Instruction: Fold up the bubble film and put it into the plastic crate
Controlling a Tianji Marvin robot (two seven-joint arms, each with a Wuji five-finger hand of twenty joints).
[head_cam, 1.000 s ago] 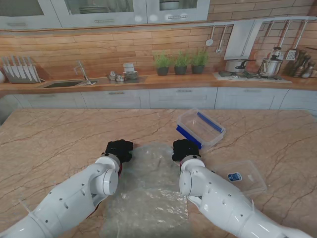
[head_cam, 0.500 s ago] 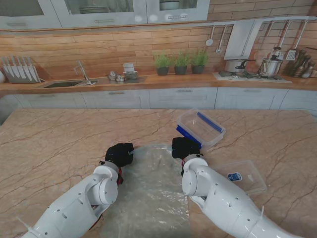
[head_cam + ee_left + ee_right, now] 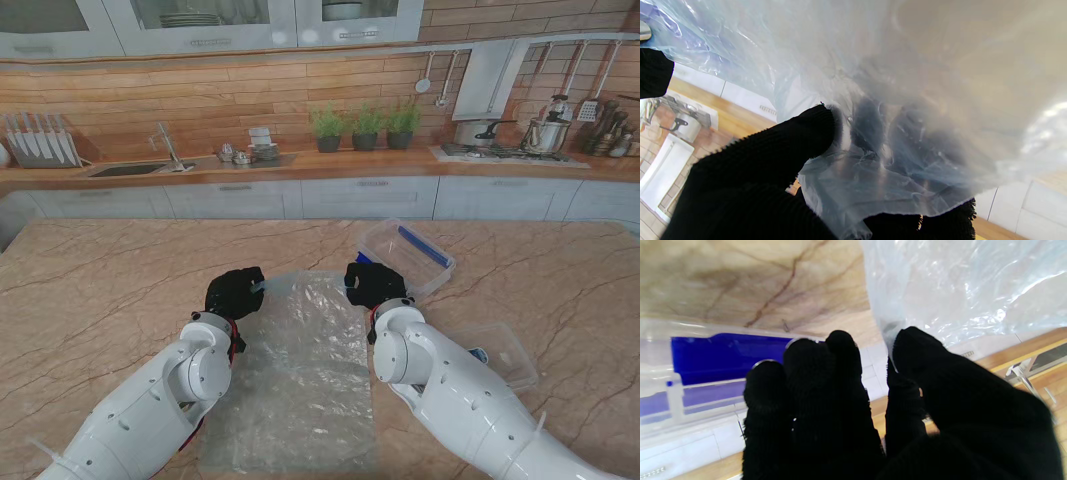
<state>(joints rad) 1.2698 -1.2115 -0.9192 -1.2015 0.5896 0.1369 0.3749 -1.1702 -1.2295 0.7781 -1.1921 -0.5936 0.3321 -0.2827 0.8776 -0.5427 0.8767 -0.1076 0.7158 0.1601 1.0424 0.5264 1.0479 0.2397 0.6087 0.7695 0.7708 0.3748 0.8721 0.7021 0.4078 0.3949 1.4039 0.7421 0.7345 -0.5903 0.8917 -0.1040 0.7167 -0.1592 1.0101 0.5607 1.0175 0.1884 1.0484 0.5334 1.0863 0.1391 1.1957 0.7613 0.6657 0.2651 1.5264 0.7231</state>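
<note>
Bubble film (image 3: 305, 375), one sheet: clear, spread lengthwise on the marble table (image 3: 110, 290) between the two arms, far edge raised.

Plastic crate (image 3: 405, 258), one: clear with a blue insert, tilted, just beside the right hand on its far right; contents cannot be made out.

Lid (image 3: 500, 352), one: clear, flat on the table right of the right arm, with a small blue label, unreadable.

Left hand (image 3: 234, 292), black-gloved: fingers closed on the film's far left corner; the wrist view shows film draped over the fingers (image 3: 870, 133).

Right hand (image 3: 374, 283), black-gloved: thumb and finger pinch the far right corner.
</note>
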